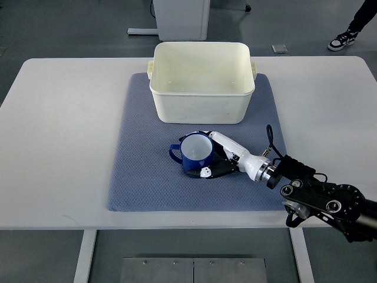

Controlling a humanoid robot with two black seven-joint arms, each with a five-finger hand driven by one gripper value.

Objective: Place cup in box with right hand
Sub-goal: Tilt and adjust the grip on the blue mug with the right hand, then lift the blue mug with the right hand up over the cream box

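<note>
A blue cup with a white inside stands upright on the grey-blue mat, its handle pointing left. My right hand reaches in from the lower right and its fingers wrap the cup's right side and front. The cream plastic box stands just behind the cup on the mat, open at the top and holding nothing. No left arm shows.
The mat lies in the middle of a white table. A white pedestal stands on the floor behind the table. A person's shoe shows at the top right corner.
</note>
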